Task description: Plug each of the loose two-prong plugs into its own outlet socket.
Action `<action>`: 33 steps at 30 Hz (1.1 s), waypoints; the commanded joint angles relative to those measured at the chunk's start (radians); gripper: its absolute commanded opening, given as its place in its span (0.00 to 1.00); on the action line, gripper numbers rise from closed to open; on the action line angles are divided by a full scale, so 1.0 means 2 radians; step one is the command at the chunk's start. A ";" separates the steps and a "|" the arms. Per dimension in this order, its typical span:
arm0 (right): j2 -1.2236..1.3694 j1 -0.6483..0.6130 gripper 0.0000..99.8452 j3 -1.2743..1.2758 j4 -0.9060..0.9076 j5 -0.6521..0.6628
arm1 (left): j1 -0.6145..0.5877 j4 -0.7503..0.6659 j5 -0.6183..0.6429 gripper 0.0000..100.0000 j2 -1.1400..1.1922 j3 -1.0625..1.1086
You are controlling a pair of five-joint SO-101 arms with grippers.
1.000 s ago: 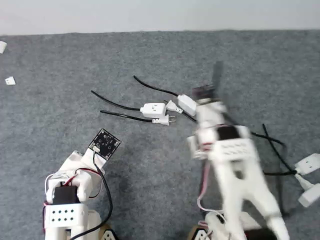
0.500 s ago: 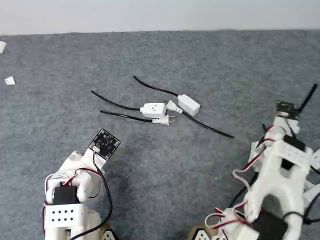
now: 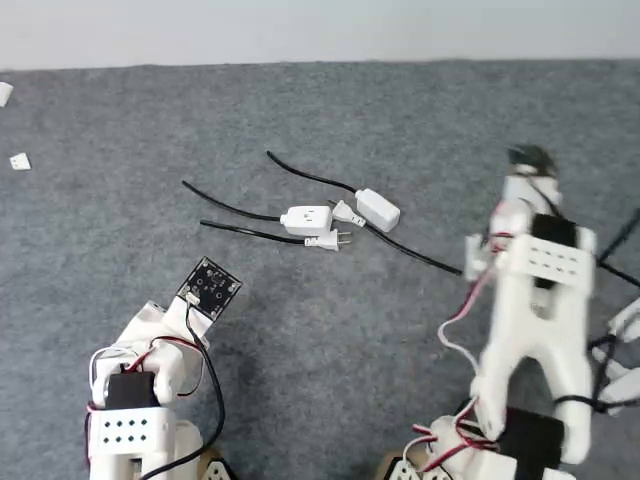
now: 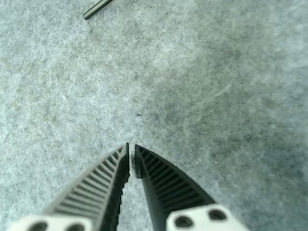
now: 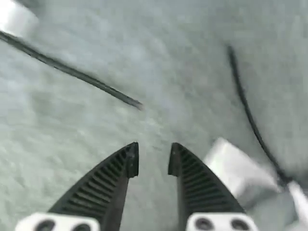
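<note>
On the grey carpet lies a white outlet socket (image 3: 305,218) on a black cable. A loose two-prong plug (image 3: 330,240) rests just in front of it, and a second plug (image 3: 347,213) lies between it and another white socket block (image 3: 377,208). My left gripper (image 4: 131,148) is shut with nothing in it, low over bare carpet at the near left. My right gripper (image 5: 153,155) is slightly open and holds nothing; it hangs over the carpet at the right, beside a white block (image 5: 236,169) and near a black cable's end (image 5: 137,103).
More white plug pieces (image 3: 625,325) and black cables lie at the right edge, by the right arm (image 3: 540,265). Two small white scraps (image 3: 20,160) sit at the far left. A black cable tip (image 4: 97,8) lies ahead of the left gripper.
The right arm swung from beside the sockets out to the far right, then came partly back and farther from the base. The left arm and the plugs have not moved.
</note>
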 commanded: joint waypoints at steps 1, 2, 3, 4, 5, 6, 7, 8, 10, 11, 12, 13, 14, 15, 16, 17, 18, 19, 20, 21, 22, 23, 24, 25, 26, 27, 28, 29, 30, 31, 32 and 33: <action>0.012 -0.058 0.16 -0.028 -0.083 -0.003 | 0.003 0.001 0.003 0.01 -0.007 -0.004; 0.026 -0.071 0.17 -0.028 -0.109 -0.002 | 0.003 0.001 0.003 0.01 -0.007 -0.004; 0.043 -0.082 0.19 -0.029 -0.133 -0.002 | 0.003 0.001 0.003 0.01 -0.007 -0.004; 0.063 -0.094 0.20 -0.031 -0.156 -0.001 | 0.003 0.001 0.003 0.01 -0.007 -0.004; 0.082 -0.103 0.22 -0.032 -0.178 0.000 | 0.003 0.001 0.003 0.01 -0.007 -0.004; 0.101 -0.112 0.23 -0.035 -0.199 0.008 | 0.003 0.001 0.003 0.01 -0.007 -0.004; 0.122 -0.122 0.24 -0.038 -0.214 0.022 | 0.003 0.001 0.003 0.01 -0.007 -0.004; 0.140 -0.131 0.24 -0.043 -0.224 0.041 | 0.003 0.001 0.003 0.01 -0.007 -0.004; 0.177 -0.146 0.24 -0.064 -0.234 0.080 | 0.003 0.001 0.003 0.01 -0.007 -0.004; 0.194 -0.149 0.24 -0.078 -0.237 0.095 | 0.003 0.001 0.003 0.01 -0.007 -0.004; 0.208 -0.152 0.24 -0.095 -0.237 0.103 | 0.003 0.001 0.003 0.01 -0.007 -0.004; 0.224 -0.153 0.24 -0.115 -0.235 0.104 | 0.003 0.001 0.003 0.01 -0.007 -0.004; 0.239 -0.154 0.24 -0.135 -0.232 0.104 | 0.003 0.001 0.003 0.01 -0.007 -0.004; 0.253 -0.156 0.24 -0.151 -0.230 0.104 | 0.003 0.001 0.003 0.01 -0.007 -0.004; 0.267 -0.161 0.24 -0.170 -0.222 0.107 | 0.003 0.001 0.003 0.01 -0.007 -0.004; 0.281 -0.165 0.24 -0.186 -0.214 0.107 | 0.003 0.001 0.003 0.01 -0.007 -0.004; 0.294 -0.166 0.24 -0.203 -0.208 0.108 | 0.003 0.001 0.003 0.01 -0.007 -0.004; 0.307 -0.166 0.24 -0.221 -0.202 0.108 | 0.003 0.001 0.003 0.01 -0.007 -0.004; 0.320 -0.165 0.24 -0.239 -0.195 0.108 | 0.003 0.001 0.003 0.01 -0.007 -0.004; 0.331 -0.164 0.24 -0.257 -0.190 0.108 | 0.003 0.001 0.003 0.01 -0.007 -0.004; 0.342 -0.163 0.24 -0.274 -0.185 0.108 | 0.003 0.001 0.003 0.01 -0.007 -0.004; 0.353 -0.162 0.24 -0.292 -0.178 0.109 | 0.003 0.001 0.003 0.01 -0.007 -0.004; 0.365 -0.162 0.24 -0.308 -0.168 0.109 | 0.003 0.001 0.003 0.01 -0.007 -0.004; 0.376 -0.163 0.24 -0.325 -0.159 0.109 | 0.003 0.001 0.003 0.01 -0.007 -0.004; 0.386 -0.164 0.24 -0.342 -0.148 0.109 | 0.003 0.001 0.003 0.01 -0.007 -0.004; 0.396 -0.164 0.24 -0.359 -0.137 0.109 | 0.003 0.001 0.003 0.01 -0.007 -0.004; 0.407 -0.164 0.24 -0.377 -0.124 0.110 | 0.003 0.001 0.003 0.01 -0.007 -0.004; 0.418 -0.165 0.24 -0.394 -0.114 0.115 | 0.003 0.001 0.003 0.01 -0.007 -0.004; 0.431 -0.165 0.24 -0.408 -0.105 0.126 | 0.003 0.001 0.003 0.01 -0.007 -0.004; 0.443 -0.165 0.24 -0.422 -0.098 0.138 | 0.003 0.001 0.003 0.01 -0.007 -0.004; 0.453 -0.165 0.24 -0.434 -0.091 0.149 | 0.003 0.001 0.003 0.01 -0.007 -0.004; 0.462 -0.165 0.24 -0.447 -0.084 0.157 | 0.003 0.001 0.003 0.01 -0.007 -0.004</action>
